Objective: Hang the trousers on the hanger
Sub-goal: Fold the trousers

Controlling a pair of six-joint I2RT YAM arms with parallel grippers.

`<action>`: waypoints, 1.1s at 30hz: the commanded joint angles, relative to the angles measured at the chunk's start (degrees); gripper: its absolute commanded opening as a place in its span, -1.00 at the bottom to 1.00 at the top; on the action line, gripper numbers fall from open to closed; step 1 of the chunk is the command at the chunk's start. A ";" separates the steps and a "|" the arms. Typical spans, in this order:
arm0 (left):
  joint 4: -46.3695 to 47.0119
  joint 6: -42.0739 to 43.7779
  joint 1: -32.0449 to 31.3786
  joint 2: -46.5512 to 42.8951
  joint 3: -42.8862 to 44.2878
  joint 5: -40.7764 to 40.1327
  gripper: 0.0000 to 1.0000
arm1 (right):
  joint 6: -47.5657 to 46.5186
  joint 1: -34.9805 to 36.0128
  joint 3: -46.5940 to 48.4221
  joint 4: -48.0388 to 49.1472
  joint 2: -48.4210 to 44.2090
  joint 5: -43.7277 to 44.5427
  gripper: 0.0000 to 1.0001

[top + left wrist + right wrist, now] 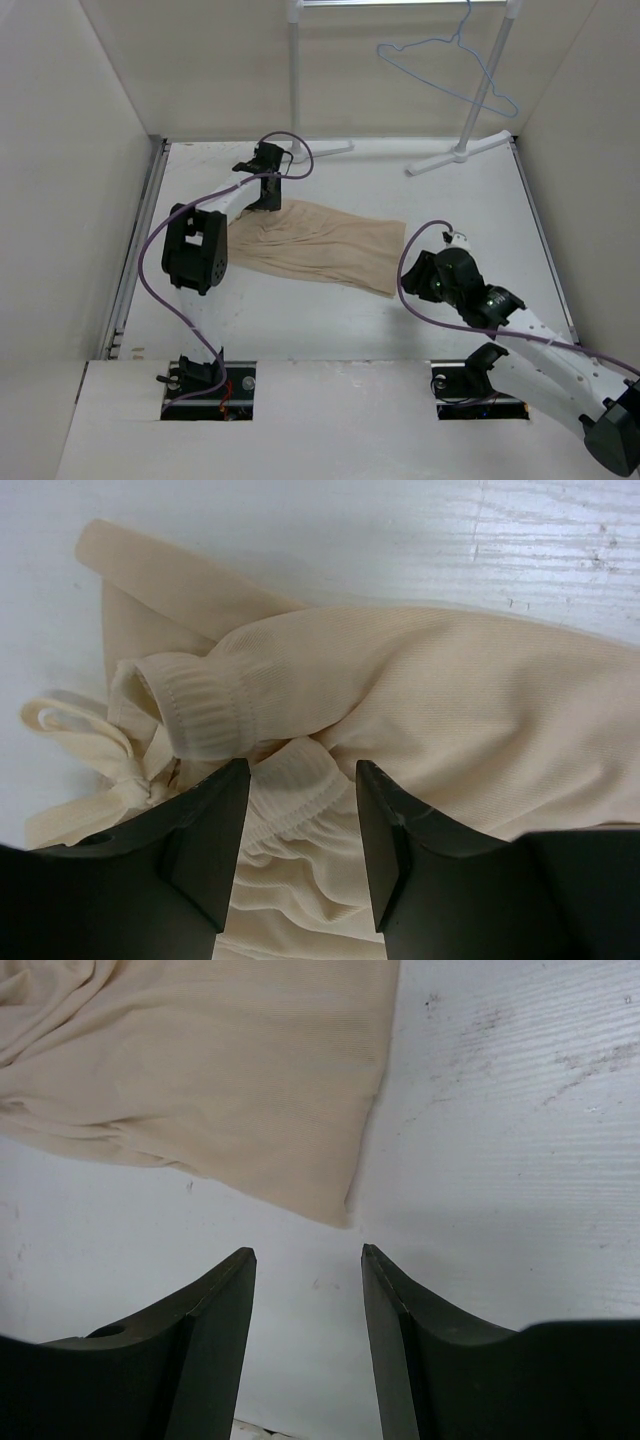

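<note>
The beige trousers lie flat and wrinkled in the middle of the table. Their waistband and drawstring are at the left and the leg ends at the right. My left gripper is over the waistband. In the left wrist view it is open, with the gathered waistband between the jaws. My right gripper is at the leg end. In the right wrist view it is open and empty above bare table, with the hem corner just ahead. The light-blue wire hanger hangs on the rack at the back right.
The white garment rack stands at the back, and its flat feet rest on the table. White walls enclose the left, right and back sides. A purple cable loops off the left arm.
</note>
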 commanded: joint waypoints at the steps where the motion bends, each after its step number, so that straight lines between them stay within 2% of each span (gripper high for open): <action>1: 1.17 -0.53 0.71 0.32 1.47 0.02 -0.10 | 0.79 0.19 -0.39 0.99 -1.18 -0.69 0.05; 5: 1.69 -0.53 1.15 0.76 1.21 -0.59 -0.10 | 0.97 0.19 -0.39 0.99 -1.35 -0.78 0.06; 8: 1.96 -0.44 1.33 0.67 1.03 -0.77 -0.19 | 0.97 0.19 -0.39 1.16 -0.92 -0.95 0.06; 14: 2.48 -0.35 1.59 -0.47 0.07 -0.68 -0.67 | 1.23 0.28 -0.30 1.87 0.40 -1.13 0.07; 19: 2.92 -0.35 1.68 -2.66 -1.60 -0.95 -0.85 | 1.06 0.28 0.49 2.13 0.84 -1.30 0.08; 30: 1.87 -2.72 1.94 -11.36 -2.22 -3.76 -0.92 | 0.62 0.28 0.84 3.45 2.25 -2.01 0.10; 33: 1.43 -3.34 2.73 -12.34 -0.29 -4.20 -0.96 | 0.44 -0.16 1.54 3.62 3.48 -1.75 0.19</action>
